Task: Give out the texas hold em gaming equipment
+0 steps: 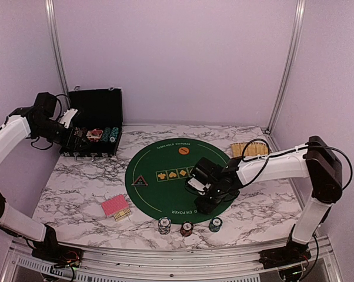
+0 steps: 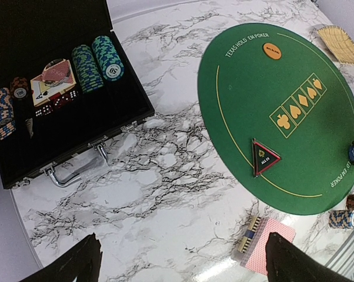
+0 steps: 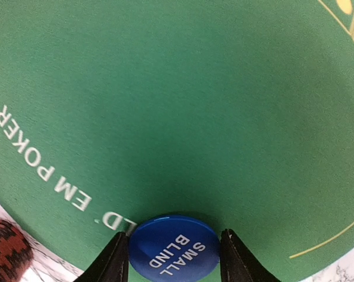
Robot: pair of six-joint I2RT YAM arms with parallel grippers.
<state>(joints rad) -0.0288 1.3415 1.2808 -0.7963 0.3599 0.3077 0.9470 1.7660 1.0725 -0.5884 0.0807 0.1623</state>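
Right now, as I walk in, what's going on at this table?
A poker setup is being laid out. The right gripper has its fingers at either side of the blue Small Blind button, lying on the green mat; a firm grip isn't clear. The left gripper hangs open near the black case. An orange button, a triangular button and three chip stacks are already out.

Counted rn: 1 mat [image 1: 159, 197], 1 case [image 1: 97, 108], 1 tray [image 1: 249, 150], 1 card deck [image 1: 115, 207]. 3 btns are seen: orange btn [image 1: 182, 151], blue btn [image 3: 174, 249], triangle btn [image 1: 140, 181]. 3 are stacked on the table [image 1: 77, 194]: white stack [image 1: 164, 225], red stack [image 1: 186, 228], teal stack [image 1: 215, 224]. 2 teal rows [image 2: 86, 67] are seen in the case.
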